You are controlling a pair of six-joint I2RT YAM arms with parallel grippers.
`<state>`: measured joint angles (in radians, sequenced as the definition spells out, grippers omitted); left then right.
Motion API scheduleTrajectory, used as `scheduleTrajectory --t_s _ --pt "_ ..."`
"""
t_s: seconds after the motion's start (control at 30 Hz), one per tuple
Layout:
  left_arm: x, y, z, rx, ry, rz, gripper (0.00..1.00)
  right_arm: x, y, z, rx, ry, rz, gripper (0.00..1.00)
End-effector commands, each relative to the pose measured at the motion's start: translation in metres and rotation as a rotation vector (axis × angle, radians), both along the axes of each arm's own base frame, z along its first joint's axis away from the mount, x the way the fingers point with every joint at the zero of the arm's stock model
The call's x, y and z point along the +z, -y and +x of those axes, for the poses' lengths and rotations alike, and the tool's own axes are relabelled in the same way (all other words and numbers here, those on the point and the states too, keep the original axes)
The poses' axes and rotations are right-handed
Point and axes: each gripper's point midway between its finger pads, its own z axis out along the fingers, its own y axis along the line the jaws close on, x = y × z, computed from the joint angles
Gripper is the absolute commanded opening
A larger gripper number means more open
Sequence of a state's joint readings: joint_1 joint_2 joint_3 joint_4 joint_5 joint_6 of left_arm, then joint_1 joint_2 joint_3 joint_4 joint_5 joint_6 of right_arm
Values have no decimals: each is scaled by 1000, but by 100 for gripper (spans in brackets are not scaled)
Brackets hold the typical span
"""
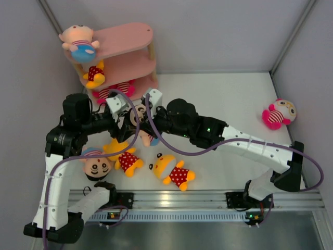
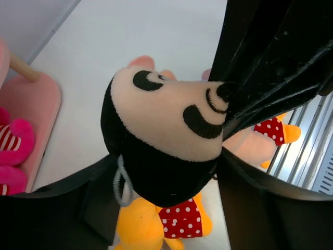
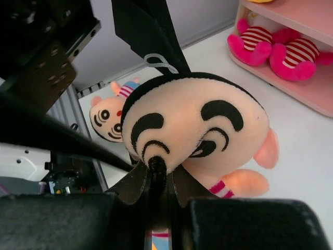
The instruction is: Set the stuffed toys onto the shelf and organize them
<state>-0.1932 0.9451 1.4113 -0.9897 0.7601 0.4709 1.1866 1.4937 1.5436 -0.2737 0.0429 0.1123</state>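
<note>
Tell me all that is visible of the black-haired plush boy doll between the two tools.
The soft plush boy doll has a round peach face, black hair, stitched black eyes, a white cord loop on its head and peach limbs with a striped sleeve. The shut right tool pinches its face at one eye; the open left tool straddles its head.

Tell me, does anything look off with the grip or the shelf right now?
Yes. The right gripper holds the boy doll only by its face at one eye, a thin pinch. On the shelf, the top doll seems to overhang the left end of its board.
</note>
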Motion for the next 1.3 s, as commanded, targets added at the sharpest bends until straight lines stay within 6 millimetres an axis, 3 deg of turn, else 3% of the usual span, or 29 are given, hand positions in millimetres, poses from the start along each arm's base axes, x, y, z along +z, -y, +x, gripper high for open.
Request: scheduleTrajectory --t_s 0.0,0.03,0.07,0.1,0.13,0.17,0.23,0.27,0.3,0.33,0.37,0.4,0.47,0.5,0.53,0.6,0.63,0.67,0.73,0.77,0.93,1.07,1.13,1.27 --pt "2 -8 9 13 80 72 69 48 -8 -30 175 65 147 0" --pt "1 -9 9 15 90 81 60 57 -2 -37 196 75 170 0" --pt "1 -8 9 4 97 84 43 57 0 -40 208 80 177 0" --pt "1 -7 8 -6 94 80 33 52 2 -42 218 75 173 0" --pt "1 -5 8 -17 89 72 6 59 6 -47 241 83 194 0" --pt "2 -3 7 -22 76 59 0 60 7 -51 255 89 196 0" --pt "8 1 6 -26 58 33 0 62 11 -53 262 95 199 13" --pt "11 1 7 -24 59 27 0 59 13 -51 247 102 190 27" --pt "15 0 8 -11 65 27 0 57 17 -49 231 114 186 56" --pt "16 -1 11 2 62 29 0 71 29 -43 183 156 215 64" --pt "19 -3 12 17 71 32 0 56 37 -38 165 219 176 67" --pt "17 -7 16 45 73 48 0 53 45 -35 145 264 172 72" --pt "19 -10 20 55 93 66 0 84 82 -37 106 512 236 74" --pt "24 -10 20 59 105 65 0 63 101 -42 114 598 203 87" --pt "25 -8 21 45 101 56 0 57 113 -37 92 764 143 99" --pt "34 -4 19 26 110 35 0 28 131 -31 26 886 68 99" --pt "36 -1 20 17 101 25 0 18 141 -18 -59 920 -20 99" --pt "44 2 19 9 98 1 0 5 141 -21 -47 1022 -128 99" --pt "48 5 21 2 75 -19 0 1 148 -13 -177 1128 -254 99" --pt "51 9 18 -15 60 -42 0 -9 140 -26 -135 1267 -341 99" --pt "63 22 8 -73 -12 -126 0 9 117 -33 -206 1434 -318 99" --pt "67 29 -2 -128 -46 -166 0 19 105 -18 -275 1459 -302 99" --pt "69 30 -4 -138 -45 -172 0 13 98 -12 -276 1453 -286 100" --pt "69 30 -6 -137 -45 -173 0 15 104 5 -342 1428 -258 99"
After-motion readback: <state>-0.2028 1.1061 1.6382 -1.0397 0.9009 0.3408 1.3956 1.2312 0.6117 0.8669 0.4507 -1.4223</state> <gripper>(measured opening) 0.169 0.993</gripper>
